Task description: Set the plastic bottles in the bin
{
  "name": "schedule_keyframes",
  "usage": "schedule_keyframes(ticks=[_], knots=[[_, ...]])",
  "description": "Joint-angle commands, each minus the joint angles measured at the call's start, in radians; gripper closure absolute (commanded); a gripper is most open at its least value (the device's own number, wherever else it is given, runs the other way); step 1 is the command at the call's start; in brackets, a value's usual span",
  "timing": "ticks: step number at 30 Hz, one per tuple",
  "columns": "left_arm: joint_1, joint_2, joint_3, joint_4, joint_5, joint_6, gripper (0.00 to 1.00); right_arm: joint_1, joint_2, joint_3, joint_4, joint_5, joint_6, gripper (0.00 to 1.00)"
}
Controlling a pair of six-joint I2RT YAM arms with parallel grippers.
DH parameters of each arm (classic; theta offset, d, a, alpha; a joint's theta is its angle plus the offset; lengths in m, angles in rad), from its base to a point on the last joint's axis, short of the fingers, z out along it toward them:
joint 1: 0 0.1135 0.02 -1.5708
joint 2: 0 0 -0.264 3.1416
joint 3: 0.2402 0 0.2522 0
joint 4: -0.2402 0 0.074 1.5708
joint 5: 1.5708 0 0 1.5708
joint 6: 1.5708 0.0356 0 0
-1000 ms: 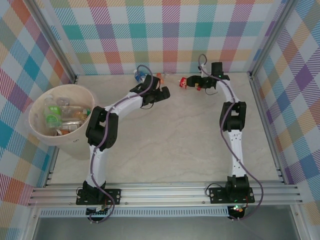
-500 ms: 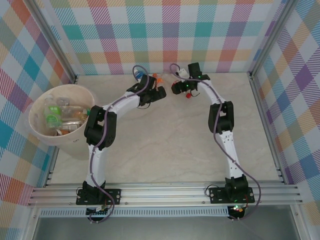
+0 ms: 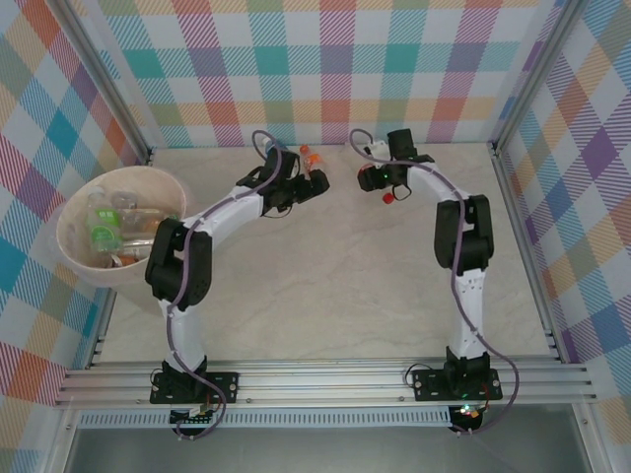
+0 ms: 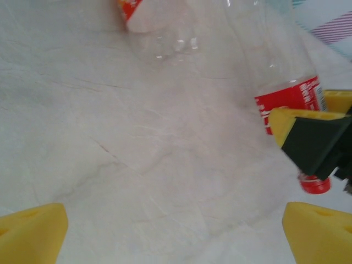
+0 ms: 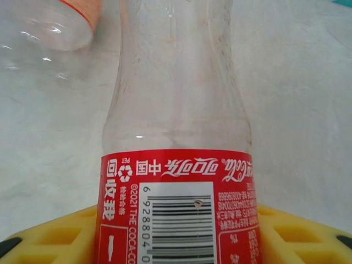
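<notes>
From above, the bin [image 3: 77, 258] stands at the left edge of the worktop [image 3: 325, 296], with several binned bottles [image 3: 106, 229] inside it. Both arms reach to the far middle. The left hand [image 3: 314, 181] is just beside an orange-labelled bottle [image 3: 307, 156]. The right hand [image 3: 380, 178] sits over a red-labelled bottle whose red cap [image 3: 389, 197] pokes out on its near side, well apart from the bin.

In the left wrist view, the left hand [image 4: 173, 236] has its yellow fingertips [image 4: 30, 234] wide apart with nothing between them, only bare worktop. The orange-labelled bottle [image 4: 151, 25] lies ahead at the top. At the right, the red-labelled bottle [image 4: 286, 99] has a yellow finger of the other hand across it.

In the right wrist view, the right hand [image 5: 176, 245] is clamped on the red-labelled bottle [image 5: 176, 203]. Its yellow pads [image 5: 60, 236] press the label from both sides, at the neck end. Whether the bottle has left the worktop I cannot tell.

The step in hand looks like securing this bottle (one of the last outside the bin, it seems). The next move calls for a lift clear of the worktop, then a long carry left to the bin. The left arm lies across that path, so the carry needs height or a route around it. The thin, clear plastic may flex and slip if the grip is loose.
</notes>
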Motion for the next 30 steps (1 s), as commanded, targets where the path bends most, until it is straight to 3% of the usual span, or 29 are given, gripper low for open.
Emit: schedule_keyframes(ticks=[1,6,13,18,30], knots=[[-0.004,-0.095,-0.075,0.174,0.194,-0.086,0.00,0.009,-0.185,-0.177,0.177,-0.050,0.130,0.56],[-0.025,-0.213,-0.185,0.341,0.296,-0.196,0.00,0.031,-0.455,-0.517,0.350,-0.139,0.337,0.56],[-0.088,-0.310,-0.220,0.277,0.254,-0.206,0.00,0.121,-0.711,-0.790,0.511,-0.269,0.507,0.54],[-0.110,-0.356,-0.222,0.102,0.061,-0.217,0.00,0.185,-0.810,-0.857,0.538,-0.293,0.520,0.52],[-0.124,-0.358,-0.211,0.128,0.099,-0.235,0.02,0.238,-0.845,-0.871,0.560,-0.434,0.509,0.51]])
